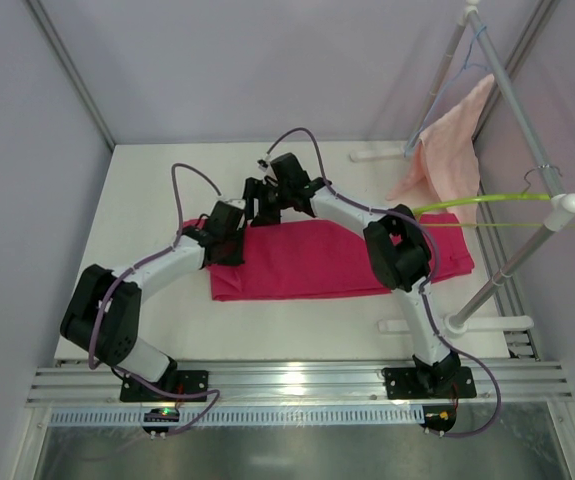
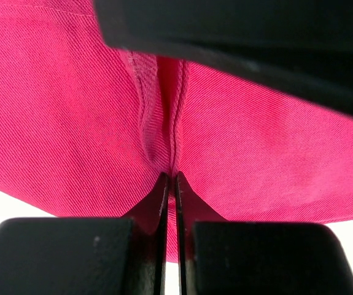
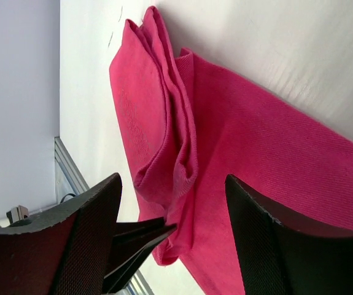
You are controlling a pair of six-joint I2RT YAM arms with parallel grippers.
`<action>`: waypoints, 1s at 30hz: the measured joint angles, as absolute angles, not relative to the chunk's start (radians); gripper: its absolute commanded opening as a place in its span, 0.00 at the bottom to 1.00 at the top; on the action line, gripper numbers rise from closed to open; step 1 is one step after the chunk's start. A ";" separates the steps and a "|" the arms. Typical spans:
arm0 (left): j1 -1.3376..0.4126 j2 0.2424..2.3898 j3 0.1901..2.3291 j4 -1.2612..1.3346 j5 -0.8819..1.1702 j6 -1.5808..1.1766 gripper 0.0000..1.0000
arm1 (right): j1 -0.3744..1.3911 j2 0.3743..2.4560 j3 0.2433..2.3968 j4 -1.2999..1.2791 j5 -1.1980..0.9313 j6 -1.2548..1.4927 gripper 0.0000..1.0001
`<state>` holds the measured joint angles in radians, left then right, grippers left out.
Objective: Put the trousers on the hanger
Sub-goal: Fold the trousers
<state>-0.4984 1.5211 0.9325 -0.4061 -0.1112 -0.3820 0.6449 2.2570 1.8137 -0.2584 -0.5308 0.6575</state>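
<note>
**Left claw pinches trousers; right claw stands apart above them**

The trousers (image 1: 337, 262) lie folded in a long flat band across the white desk (image 1: 147, 200), running from the middle towards the right. The left claw (image 2: 170, 175) is clamped on the trousers: its fingers meet on a puckered ridge of cloth at the band's left end. The right claw (image 3: 173, 179) hangs over that same end with its fingers wide apart and nothing between them. The bunched folds of cloth lie below it. The hanger (image 1: 467, 201) hangs on the rack (image 1: 515, 100) at the right, apart from the trousers. A pale pink towel (image 1: 447, 150) is draped on the same rack.
</note>
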 measured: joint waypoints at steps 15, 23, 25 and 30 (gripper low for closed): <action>-0.521 1.549 0.925 -0.379 -0.133 -0.381 0.00 | 0.662 2.394 1.879 -0.247 -0.540 0.701 0.66; -0.534 1.565 0.925 -0.372 -0.150 -0.380 0.00 | 0.683 2.392 1.858 -0.177 -0.557 0.712 0.74; -0.535 1.565 0.925 -0.371 -0.153 -0.380 0.00 | 0.684 2.389 1.842 -0.168 -0.554 0.710 0.74; -0.536 1.565 0.925 -0.370 -0.155 -0.381 0.00 | 0.686 2.389 1.840 -0.176 -0.527 0.701 0.61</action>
<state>-0.5358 1.5646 0.9253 -0.3702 -0.1551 -0.3805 0.6861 2.3886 1.8404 -0.1764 -0.5274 0.7010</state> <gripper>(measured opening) 0.010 0.676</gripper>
